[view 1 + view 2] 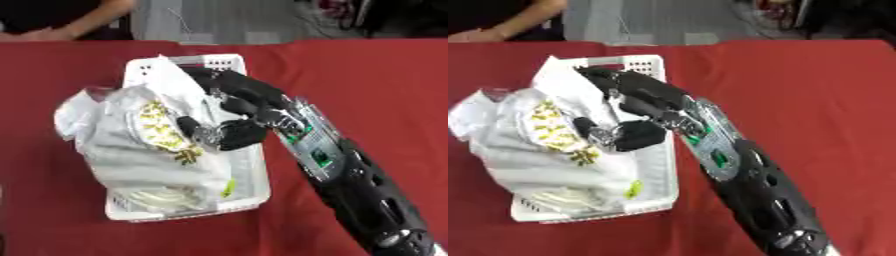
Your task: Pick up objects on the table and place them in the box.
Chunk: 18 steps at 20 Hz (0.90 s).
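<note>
A white plastic bag (pixel 144 150) with yellow print hangs crumpled from my right hand over a white slotted box (pixel 185 212), bulging over the box's left rim. My right hand (pixel 248 106) reaches in from the lower right and hovers over the box's right half. Its fingers curl toward the bag's upper corner near the far rim, and the thumb touches the bag's printed side. A fold of the bag is pinched between them. The box's floor is mostly hidden by the bag and the hand. My left hand shows in neither view.
The box stands on a red tablecloth (pixel 367 75) with bare cloth to its right and in front. My right forearm (pixel 745 190) crosses the lower right of the table.
</note>
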Each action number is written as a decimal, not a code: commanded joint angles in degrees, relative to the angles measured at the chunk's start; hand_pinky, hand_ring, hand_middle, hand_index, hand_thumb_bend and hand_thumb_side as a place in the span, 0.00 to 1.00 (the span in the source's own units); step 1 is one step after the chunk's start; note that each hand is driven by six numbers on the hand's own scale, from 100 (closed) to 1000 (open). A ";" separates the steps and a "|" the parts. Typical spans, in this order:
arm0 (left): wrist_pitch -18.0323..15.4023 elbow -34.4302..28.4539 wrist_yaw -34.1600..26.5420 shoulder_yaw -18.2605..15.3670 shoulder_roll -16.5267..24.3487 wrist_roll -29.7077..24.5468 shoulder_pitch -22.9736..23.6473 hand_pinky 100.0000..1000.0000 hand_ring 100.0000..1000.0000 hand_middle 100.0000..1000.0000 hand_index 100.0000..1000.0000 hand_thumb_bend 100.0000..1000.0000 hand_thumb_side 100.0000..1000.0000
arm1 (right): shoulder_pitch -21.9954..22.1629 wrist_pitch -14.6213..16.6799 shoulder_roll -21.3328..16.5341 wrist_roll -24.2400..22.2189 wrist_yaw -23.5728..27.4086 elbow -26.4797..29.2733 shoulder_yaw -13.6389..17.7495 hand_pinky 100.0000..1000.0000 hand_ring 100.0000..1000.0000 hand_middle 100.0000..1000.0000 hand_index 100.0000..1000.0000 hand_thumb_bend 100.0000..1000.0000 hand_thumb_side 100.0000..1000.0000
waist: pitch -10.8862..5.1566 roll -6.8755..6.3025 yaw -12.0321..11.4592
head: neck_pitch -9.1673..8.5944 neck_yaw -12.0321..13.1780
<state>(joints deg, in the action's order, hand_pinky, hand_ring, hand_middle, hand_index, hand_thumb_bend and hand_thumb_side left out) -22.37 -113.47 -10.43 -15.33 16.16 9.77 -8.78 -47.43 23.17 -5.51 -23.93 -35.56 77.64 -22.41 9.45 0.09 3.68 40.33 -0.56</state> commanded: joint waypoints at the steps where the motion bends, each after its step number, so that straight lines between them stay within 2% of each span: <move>1: 0.04 -1.13 0.09 -0.27 0.35 0.09 -0.29 0.72 0.74 0.68 0.69 0.26 0.90 | -0.12 -0.72 -0.52 1.62 -1.51 -0.19 1.23 0.66 0.92 0.98 1.00 0.76 0.80 | -0.72 -0.17 0.02 | -0.35 -0.19; 6: 0.06 -1.13 0.11 -0.29 0.32 0.09 -0.26 0.72 0.74 0.68 0.69 0.26 0.90 | 0.37 -1.99 -0.54 4.49 -3.08 -0.90 2.65 0.68 0.93 1.00 1.00 0.77 0.81 | -0.71 -0.20 0.07 | -0.34 -0.19; 12: 0.04 -1.13 0.09 -0.34 0.30 0.13 -0.22 0.72 0.74 0.68 0.69 0.26 0.90 | 0.84 -5.38 -0.88 11.90 -7.37 0.60 4.97 0.69 0.94 1.00 1.00 0.76 0.83 | -0.73 -0.21 0.15 | -0.33 -0.10; 15: 0.02 -1.13 0.09 -0.38 0.30 0.16 -0.19 0.72 0.74 0.68 0.69 0.26 0.90 | 0.90 -7.27 -1.49 17.09 -12.64 3.08 6.20 0.73 0.94 1.00 1.00 0.75 0.85 | -0.76 -0.23 0.21 | -0.33 -0.08; 18: 0.03 -1.13 0.09 -0.39 0.30 0.16 -0.18 0.72 0.74 0.68 0.69 0.26 0.90 | 1.03 -8.40 -1.99 22.90 -20.72 6.06 6.91 0.81 0.95 1.00 1.00 0.74 0.85 | -0.76 -0.24 0.24 | -0.34 -0.08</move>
<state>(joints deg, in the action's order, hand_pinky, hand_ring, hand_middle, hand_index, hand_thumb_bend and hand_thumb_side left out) -22.34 -113.47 -10.42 -15.35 15.74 9.81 -8.77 -45.79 15.23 -6.75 -3.27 -53.47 81.54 -16.18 9.45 0.07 3.85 40.32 -0.54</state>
